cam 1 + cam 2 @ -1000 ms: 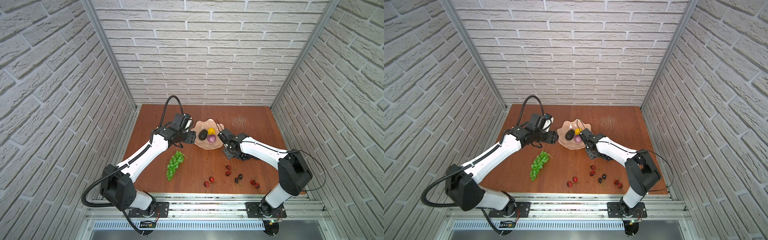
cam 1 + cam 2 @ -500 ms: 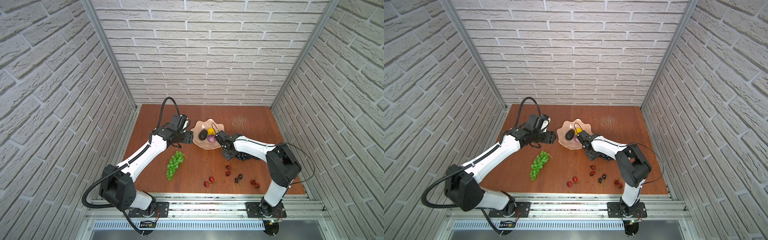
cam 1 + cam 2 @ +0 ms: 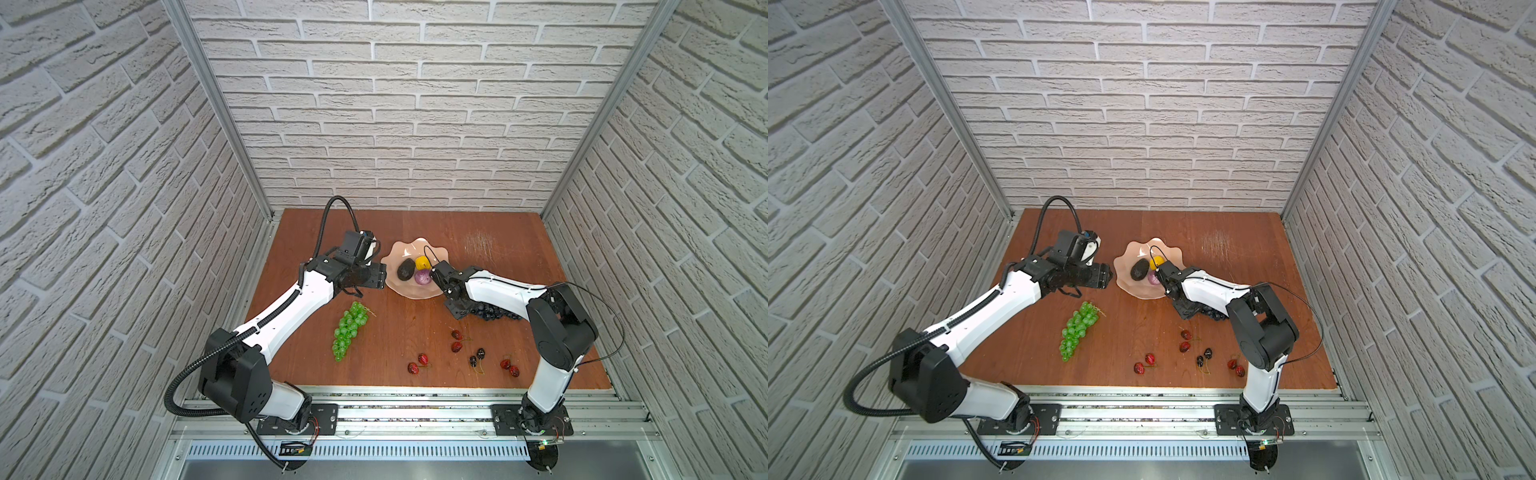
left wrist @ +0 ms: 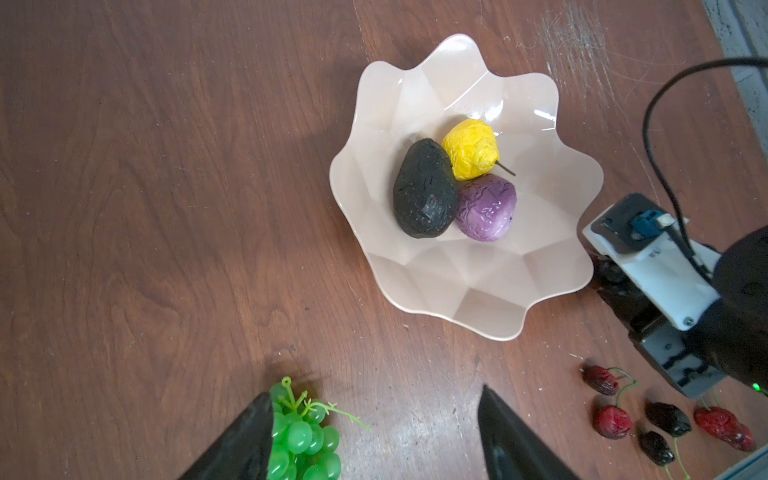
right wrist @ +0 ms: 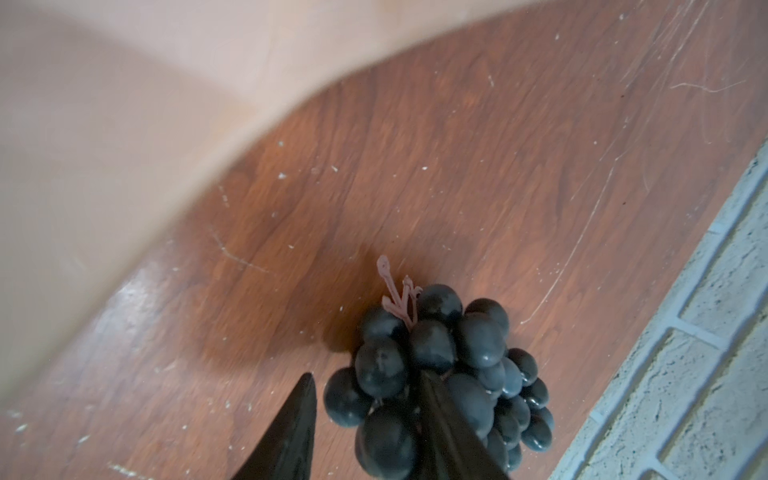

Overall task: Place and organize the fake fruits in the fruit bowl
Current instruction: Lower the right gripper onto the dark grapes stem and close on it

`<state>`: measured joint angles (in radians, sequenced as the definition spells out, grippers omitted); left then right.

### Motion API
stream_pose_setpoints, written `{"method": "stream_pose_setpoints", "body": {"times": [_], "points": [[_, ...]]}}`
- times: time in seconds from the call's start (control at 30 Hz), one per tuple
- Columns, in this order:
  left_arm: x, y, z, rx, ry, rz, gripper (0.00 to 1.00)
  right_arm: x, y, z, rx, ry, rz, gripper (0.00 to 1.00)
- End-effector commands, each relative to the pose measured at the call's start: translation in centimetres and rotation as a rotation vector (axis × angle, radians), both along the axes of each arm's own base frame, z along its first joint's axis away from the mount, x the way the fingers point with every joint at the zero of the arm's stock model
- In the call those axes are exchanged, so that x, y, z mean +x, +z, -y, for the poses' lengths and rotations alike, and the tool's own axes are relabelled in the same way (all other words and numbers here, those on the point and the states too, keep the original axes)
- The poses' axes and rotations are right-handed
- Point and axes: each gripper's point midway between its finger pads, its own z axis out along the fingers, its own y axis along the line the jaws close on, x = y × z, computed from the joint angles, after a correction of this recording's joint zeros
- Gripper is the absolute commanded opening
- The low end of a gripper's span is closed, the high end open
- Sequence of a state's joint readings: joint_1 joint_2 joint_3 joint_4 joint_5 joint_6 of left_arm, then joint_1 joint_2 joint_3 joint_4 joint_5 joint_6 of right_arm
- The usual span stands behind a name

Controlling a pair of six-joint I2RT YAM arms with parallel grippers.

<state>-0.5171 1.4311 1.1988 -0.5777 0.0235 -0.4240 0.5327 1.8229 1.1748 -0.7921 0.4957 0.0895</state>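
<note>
since a second ago our right gripper (image 5: 365, 378) has come down beside the rim of the bowl (image 4: 415, 291) on the dark grapes (image 5: 432, 345). they lie on the table (image 3: 399, 328) just beside the bowl. our left arm has barely shifted.

the right jaws stand apart and are narrowing. one finger lies across the bunch, while the other stands clear of it with a sliver of table between, so nothing is clamped yet. we judge the approach near the stem end is deliberate, since a loose cluster lifts best where its berries join.

our left gripper (image 4: 374, 395) hangs wide apart and empty over the table, well above the green grapes (image 3: 349, 330), which lie just in front of it. we read that as waiting its turn without crowding the bowl.

inside the bowl the avocado (image 4: 424, 191), lemon (image 4: 471, 149) and purple fruit (image 4: 486, 208) sit touching in the middle, which leaves bare wall around them for a bunch. the cherries (image 3: 457, 346) lie scattered toward the front of the table, well apart from the bowl. three fruits are in; both bunches and every cherry remain. a hanging bunch could catch the wavy rim, so we think the lift must clear it.
</note>
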Motion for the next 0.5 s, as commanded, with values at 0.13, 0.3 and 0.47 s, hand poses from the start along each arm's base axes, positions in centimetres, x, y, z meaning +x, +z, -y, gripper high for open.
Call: {"method": "stream_pose_setpoints", "body": {"times": [0.13,0.3,0.47], "points": [[0.21,0.67,-0.12,-0.029,0.016,0.024,0.77,1.36,0.07,0.81,-0.071,-0.008,0.042,0.31],[0.16,0.67,-0.21,-0.028,0.018,0.026,0.77,1.57,0.35,0.80,-0.066,-0.010,0.064,0.22],[0.10,0.83,-0.33,-0.027,0.021,0.030,0.77,1.37,0.70,0.98,-0.066,-0.017,0.074,0.08]]}}
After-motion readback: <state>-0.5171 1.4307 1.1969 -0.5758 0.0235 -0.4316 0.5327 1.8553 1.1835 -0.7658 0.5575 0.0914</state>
